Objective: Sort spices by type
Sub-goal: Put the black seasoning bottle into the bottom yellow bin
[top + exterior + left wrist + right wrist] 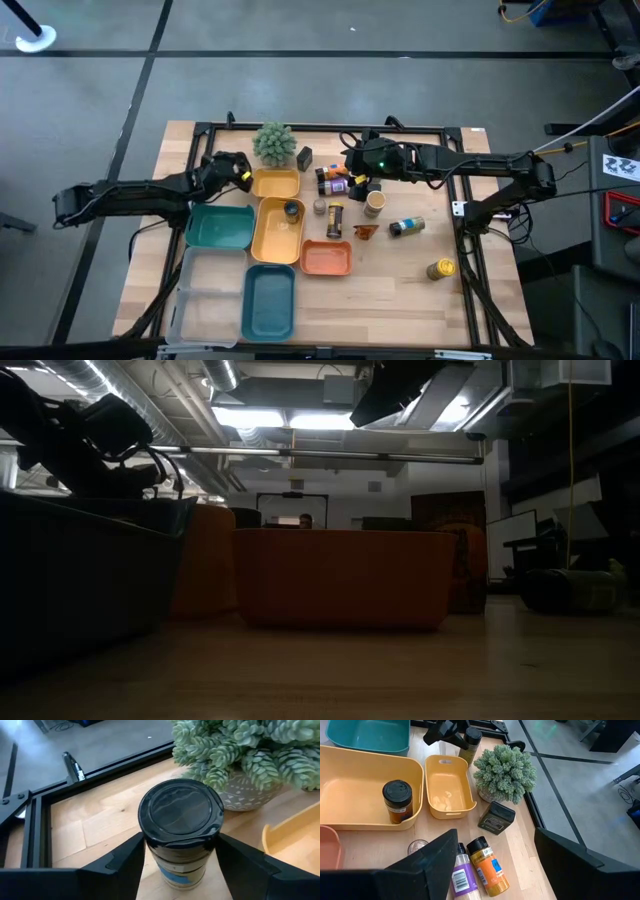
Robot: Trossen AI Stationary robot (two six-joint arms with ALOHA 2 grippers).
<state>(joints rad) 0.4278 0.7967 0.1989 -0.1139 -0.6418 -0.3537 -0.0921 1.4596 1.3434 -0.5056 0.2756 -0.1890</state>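
A dark jar with a black cap stands upright at the table's far left, left of the fuzzy plant and the small yellow tray. My left gripper is shut on it; the right wrist view shows that jar too. My right gripper hangs open above the far middle, over an orange jar and a purple-labelled jar, right of the black box. One dark-capped jar stands in the large yellow tray. My left gripper pinches the jar between its two fingers, on the jar's sides just below the black cap. The fingers come slanting down from the table's left. The jar stays upright, and its base looks to be on the wood.
More spices lie loose right of the trays: two small jars, a brown packet, a jar on its side and a yellow-capped one. Teal trays, an orange tray and a clear tray fill the near left.
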